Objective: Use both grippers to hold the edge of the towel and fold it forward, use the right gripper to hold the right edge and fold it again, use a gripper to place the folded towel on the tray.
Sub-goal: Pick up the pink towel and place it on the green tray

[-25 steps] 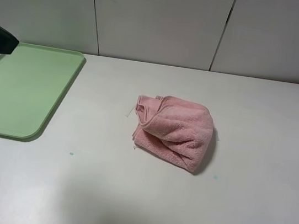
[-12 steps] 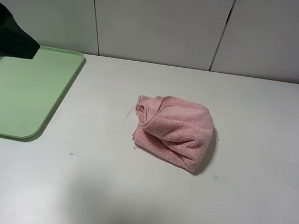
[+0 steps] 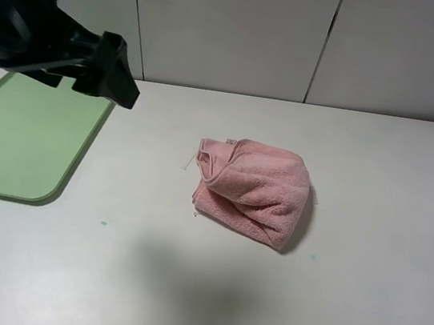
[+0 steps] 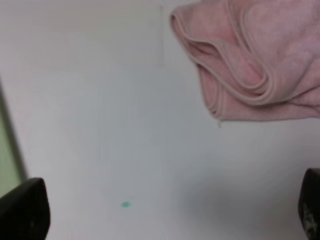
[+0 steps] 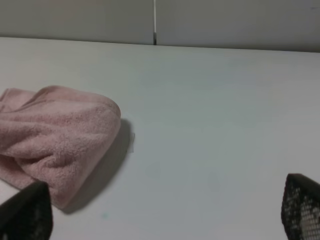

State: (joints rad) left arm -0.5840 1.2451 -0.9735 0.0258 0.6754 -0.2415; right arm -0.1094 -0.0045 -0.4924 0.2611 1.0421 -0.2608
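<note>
Pink plush cloth, the towel (image 3: 252,190), is seen bunched into a rumpled heap on the white table (image 3: 360,296), well apart from everything else and not laid flat. Its stitched hem (image 4: 235,87) is curled in loose loops on the side of the heap that faces the tray, as shown in the left wrist view, where folds of the cloth are stacked one over another. To the left of the towel, well apart from it, the light-green tray (image 3: 17,143) is lying flat on the table with nothing on its visible surface. Above the tray's far corner nearest the towel, the left gripper (image 3: 114,77) is held in the air on its black arm, clear of the towel and touching nothing. Its fingers (image 4: 22,212) appear at the two outer edges of the left wrist view, spread wide with only bare table between them. The right gripper (image 5: 165,215) is seen only in its own wrist view, on the side of the towel away from the tray; its fingertips (image 5: 300,210) are likewise set wide apart and nothing is held. A small green speck (image 3: 103,222) is marked on the table between the tray and the towel, and another (image 3: 312,257) just beside the towel.
</note>
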